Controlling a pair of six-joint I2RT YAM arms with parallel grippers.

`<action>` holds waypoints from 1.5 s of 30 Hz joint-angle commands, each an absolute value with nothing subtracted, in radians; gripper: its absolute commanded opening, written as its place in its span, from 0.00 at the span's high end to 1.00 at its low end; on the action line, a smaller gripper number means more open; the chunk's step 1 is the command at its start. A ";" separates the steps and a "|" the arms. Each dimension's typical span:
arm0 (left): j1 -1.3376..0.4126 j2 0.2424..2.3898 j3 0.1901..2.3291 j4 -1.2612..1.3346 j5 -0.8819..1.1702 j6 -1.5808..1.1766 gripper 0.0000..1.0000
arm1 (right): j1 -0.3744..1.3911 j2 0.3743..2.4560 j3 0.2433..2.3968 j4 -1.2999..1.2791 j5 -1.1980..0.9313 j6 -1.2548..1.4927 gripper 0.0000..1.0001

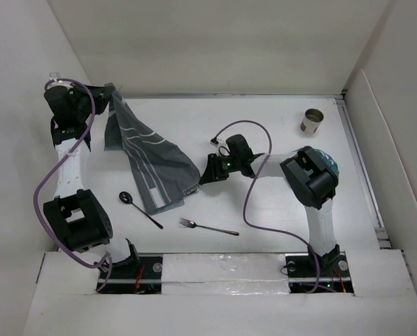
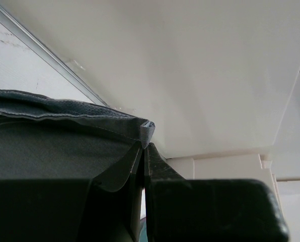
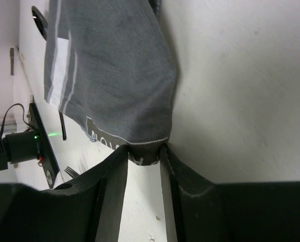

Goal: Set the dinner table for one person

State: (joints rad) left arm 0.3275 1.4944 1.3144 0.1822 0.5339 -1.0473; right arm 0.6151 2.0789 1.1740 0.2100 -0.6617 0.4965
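A dark grey cloth with white stripes (image 1: 149, 154) hangs stretched over the left part of the white dinner table (image 1: 271, 140). My left gripper (image 1: 115, 94) is raised at the far left and is shut on the cloth's upper corner; in the left wrist view the jaws (image 2: 144, 143) pinch the hem of the cloth (image 2: 54, 146). My right gripper (image 1: 203, 176) is low at the table's middle, on the cloth's near right corner. In the right wrist view its fingers (image 3: 144, 151) stand narrowly apart, with the bunched corner of the cloth (image 3: 115, 65) between the tips, not yet gripped.
A black spoon (image 1: 140, 208) and a fork (image 1: 208, 227) lie on the table near the front, just below the cloth. A tan cup (image 1: 311, 120) stands at the back right. A teal round object (image 1: 330, 164) shows behind the right arm's elbow. White walls enclose the table.
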 commanded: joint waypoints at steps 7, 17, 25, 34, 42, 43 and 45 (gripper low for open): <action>0.328 1.459 1.330 0.224 0.545 -1.026 1.00 | 0.595 2.099 1.183 0.244 -0.654 0.512 0.93; 0.328 1.479 1.364 0.229 0.549 -1.031 1.00 | 0.488 1.734 1.282 -0.058 -0.390 0.390 1.00; 0.247 1.698 1.589 0.391 0.494 -1.192 1.00 | 0.308 2.044 2.181 -0.417 -0.184 0.293 1.00; 0.247 1.847 1.931 0.561 0.586 -1.302 1.00 | 0.140 2.011 2.451 -0.327 -0.192 0.368 1.00; 0.256 1.619 1.283 0.913 0.745 -1.283 1.00 | 0.110 1.680 1.683 -0.140 -0.215 0.250 1.00; 0.265 1.588 1.196 0.940 0.744 -1.270 1.00 | 0.110 1.605 1.596 -0.114 -0.219 0.250 1.00; 0.287 1.494 0.966 0.957 0.736 -1.231 1.00 | 0.110 1.543 1.342 -0.036 -0.244 0.241 1.00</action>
